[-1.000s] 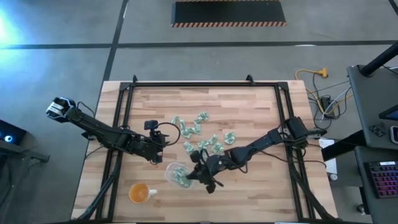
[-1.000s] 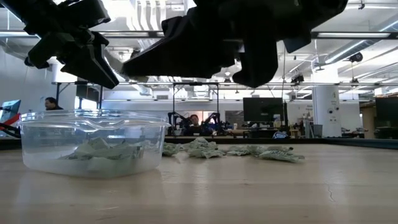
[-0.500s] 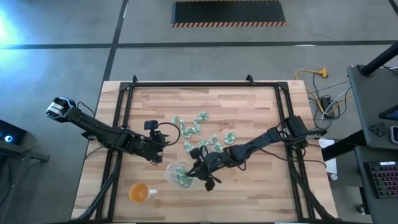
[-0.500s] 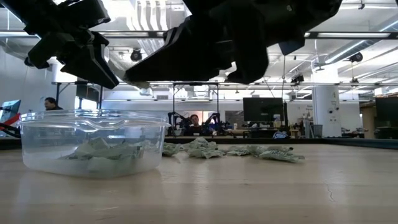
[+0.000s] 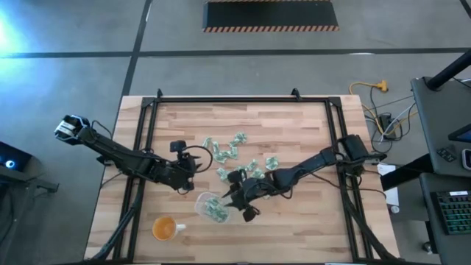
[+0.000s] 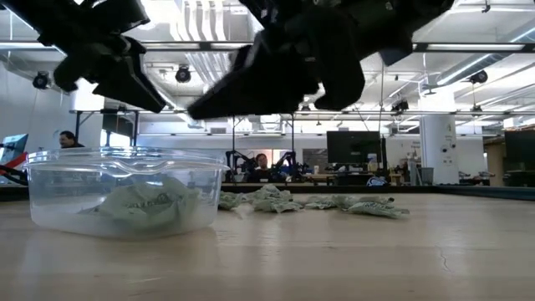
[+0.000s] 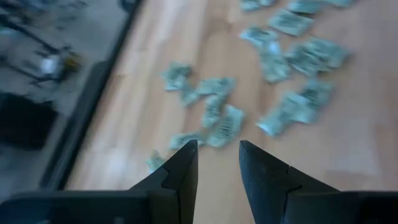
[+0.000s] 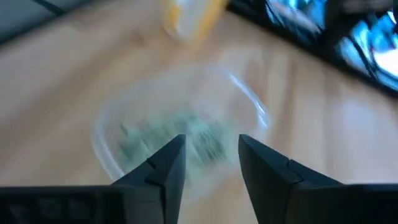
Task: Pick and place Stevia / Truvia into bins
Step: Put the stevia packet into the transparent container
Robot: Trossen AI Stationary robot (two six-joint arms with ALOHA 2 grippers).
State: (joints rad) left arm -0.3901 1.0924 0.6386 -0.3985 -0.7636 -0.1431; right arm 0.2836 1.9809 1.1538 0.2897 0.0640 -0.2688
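Pale green Stevia / Truvia packets (image 5: 237, 157) lie scattered flat on the wooden table, seen also in the left wrist view (image 7: 217, 115). The clear bin (image 5: 208, 207) stands near the front, with a heap of packets (image 6: 155, 203) resting on its floor. My right gripper (image 8: 211, 138) hovers open just above the bin's right rim (image 5: 232, 197), nothing between its fingers. My left gripper (image 7: 217, 144) hangs open above the table to the left of the scattered packets (image 5: 193, 173), holding nothing.
An orange cup (image 5: 163, 228) with a handle stands at the front left, close to the bin. A black frame (image 5: 147, 118) runs along the table's left, far and right edges. Bare wood (image 5: 302, 228) lies to the right of the bin.
My right gripper has shifted a little toward the table's far edge, over the bin. The heap of packets inside the bin stands taller now, a packet having dropped onto it.
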